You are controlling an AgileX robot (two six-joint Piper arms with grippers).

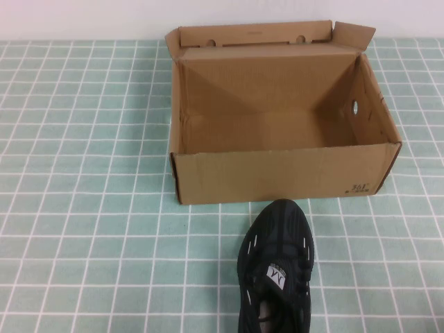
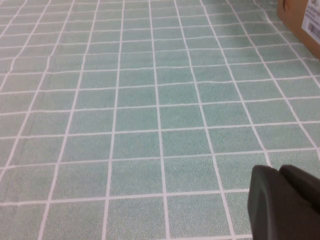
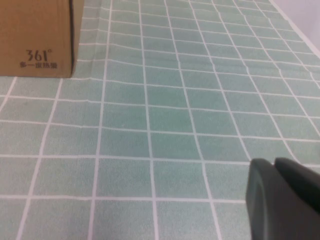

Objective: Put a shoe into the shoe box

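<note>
The black mesh shoe (image 1: 277, 270) lies on the green checked cloth at the front, toe pointing at the box, its heel cut off by the front edge. The brown shoe box (image 1: 277, 173) stands open behind it, lid flap up at the back, round hole in its right wall. Neither arm shows in the high view. My left gripper (image 2: 280, 172) hangs over bare cloth, fingers together, a box corner (image 2: 302, 20) far off. My right gripper (image 3: 274, 165) is also over bare cloth, fingers together, with the box's printed corner (image 3: 37, 37) ahead.
The green checked cloth (image 1: 83, 208) covers the table on all sides of the box. A white wall runs along the back edge.
</note>
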